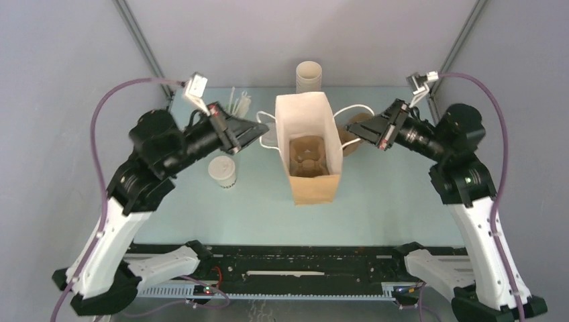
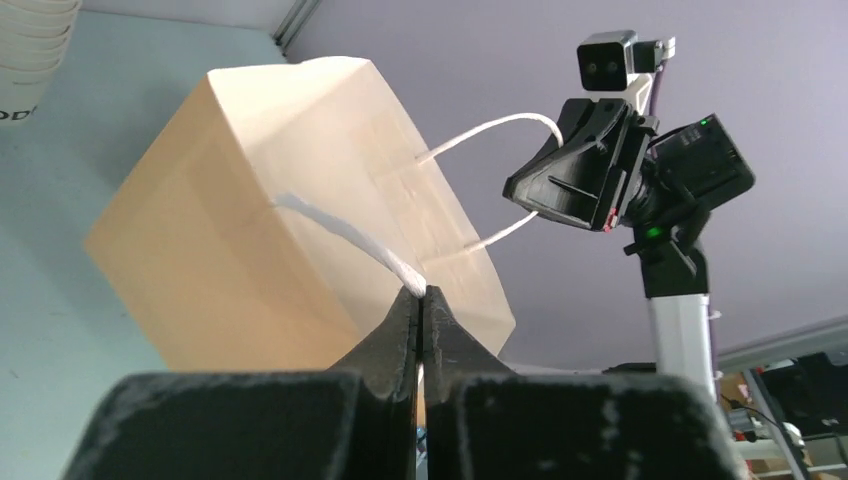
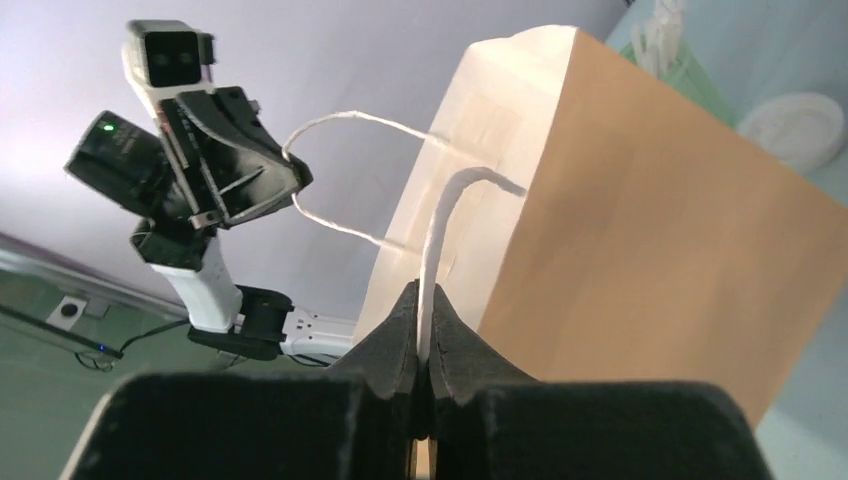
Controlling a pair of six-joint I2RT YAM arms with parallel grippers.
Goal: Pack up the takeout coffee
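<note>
Left and right jaws clamp the brown paper bag's (image 1: pixel 313 191) white cord handles (image 2: pixel 340 232); uneven pulling may tear them or topple it.

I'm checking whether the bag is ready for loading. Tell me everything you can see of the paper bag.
The paper bag is kraft brown outside and paler inside, and looks like stiff folded paper with a rectangular mouth. It hangs upright above the middle of the table, mouth open upward. A white cord handle is fixed at each side of the mouth. The left gripper is shut on the left handle and the right gripper on the right handle, holding them out sideways. A brown pulp cup carrier sits at the bottom.
</note>
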